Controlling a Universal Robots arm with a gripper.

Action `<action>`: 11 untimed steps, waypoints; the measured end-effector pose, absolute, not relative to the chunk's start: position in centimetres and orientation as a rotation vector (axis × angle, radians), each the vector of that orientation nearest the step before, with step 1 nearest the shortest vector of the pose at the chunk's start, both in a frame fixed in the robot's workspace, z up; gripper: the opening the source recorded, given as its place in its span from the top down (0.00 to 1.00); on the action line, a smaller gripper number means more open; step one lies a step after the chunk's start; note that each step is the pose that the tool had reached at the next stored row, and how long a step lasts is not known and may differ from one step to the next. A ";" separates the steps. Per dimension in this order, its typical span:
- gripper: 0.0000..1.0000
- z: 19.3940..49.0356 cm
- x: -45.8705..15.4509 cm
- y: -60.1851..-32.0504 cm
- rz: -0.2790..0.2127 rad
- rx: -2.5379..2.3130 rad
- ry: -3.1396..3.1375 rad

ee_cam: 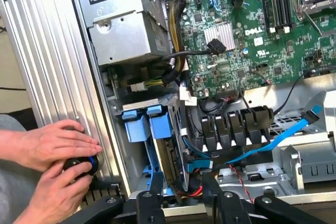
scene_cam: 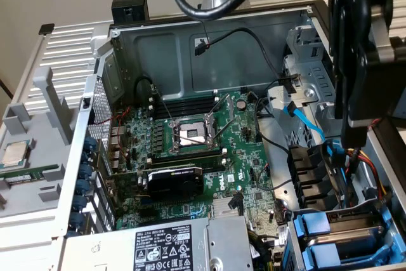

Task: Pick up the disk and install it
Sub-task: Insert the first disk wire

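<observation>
Exterior view first. The power supply wears a black sticker crammed with safety marks, too small for me to read. The motherboard right behind it says DELL in white. Beside the power supply, toward the exterior view's right, the drive bay holds two blue carriers. The disk is the rear one, standing on edge, with its long side running away from the power supply. The gripper hangs above it.

Wrist view: DELL shows on the board again. The disk sits seated next to the power supply. The gripper is about half open, gripping nothing.
</observation>
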State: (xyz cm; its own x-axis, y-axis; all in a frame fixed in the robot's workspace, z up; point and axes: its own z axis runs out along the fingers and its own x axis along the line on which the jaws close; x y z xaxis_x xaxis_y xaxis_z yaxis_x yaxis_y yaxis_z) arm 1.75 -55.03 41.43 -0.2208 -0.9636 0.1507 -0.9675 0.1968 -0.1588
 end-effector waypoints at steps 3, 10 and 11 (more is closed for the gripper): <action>0.57 41.5 1.7 -55.0 0.331 1.974 -2.390; 0.57 41.9 1.8 -55.2 0.310 1.990 -2.361; 0.57 42.1 1.7 -55.3 0.307 1.990 -2.359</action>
State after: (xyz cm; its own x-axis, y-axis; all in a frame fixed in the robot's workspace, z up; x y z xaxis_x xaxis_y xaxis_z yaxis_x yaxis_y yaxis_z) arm 1.75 -55.25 42.07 -0.1764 -0.9717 0.1574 -0.9796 0.1576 -0.1251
